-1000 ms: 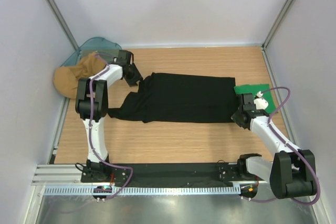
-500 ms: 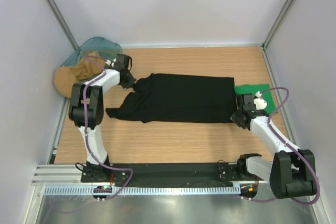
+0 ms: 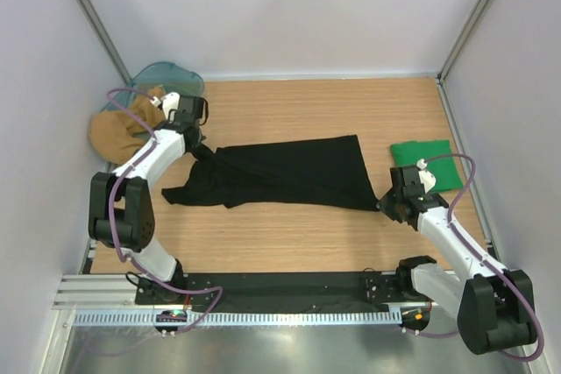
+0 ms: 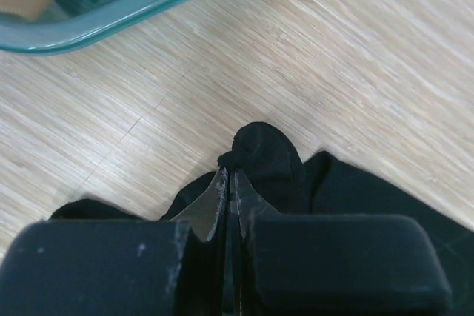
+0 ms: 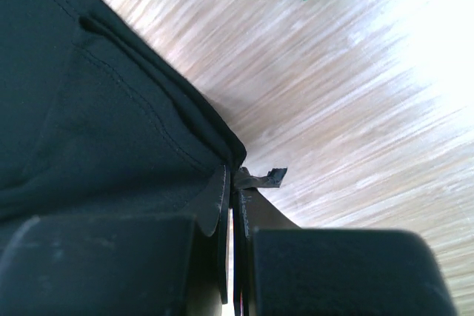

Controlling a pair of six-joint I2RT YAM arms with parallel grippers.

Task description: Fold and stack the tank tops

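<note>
Left pincer [image 4: 229,183] and right pincer [image 5: 233,183] each pinch an end of the black tank top [image 3: 289,172]. The green tank top [image 3: 429,164] sits just beyond the right one. Right's grip looks thin, a tug could slip it.

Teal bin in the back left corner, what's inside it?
The teal bin holds tan fabric that spills over its rim; anything beneath that fabric is covered.
</note>
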